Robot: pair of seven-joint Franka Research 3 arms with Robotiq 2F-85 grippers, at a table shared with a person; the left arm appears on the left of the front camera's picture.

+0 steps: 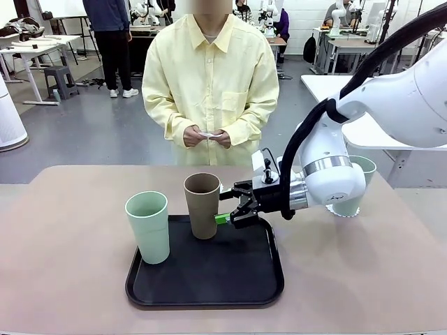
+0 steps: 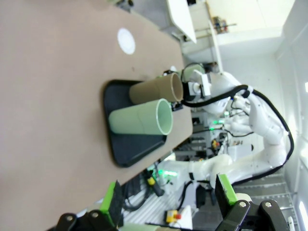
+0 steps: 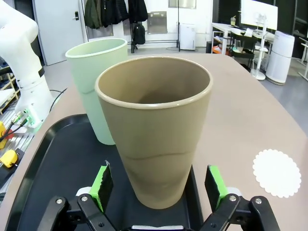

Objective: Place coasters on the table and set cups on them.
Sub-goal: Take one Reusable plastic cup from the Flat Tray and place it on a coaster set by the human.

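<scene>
Closest in, the right hand (image 3: 158, 185) stands wide open, empty, straddling the tall brown matte tumbler (image 3: 154, 130) at 12 o'clock on the black tray (image 1: 209, 279). Closing squarely low on its wall and lifting straight should carry it to the lacy white doily (image 3: 278, 172) at 3 o'clock.

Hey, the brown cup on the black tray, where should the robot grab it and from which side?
Grip the brown cup by its lower wall, coming in level from the robot's right. It stands upright on the black tray, handleless and narrowing downward, so pads can pinch opposite sides. The mint cup on the tray crowds its left. The right claw sits open there, straddling it.
</scene>
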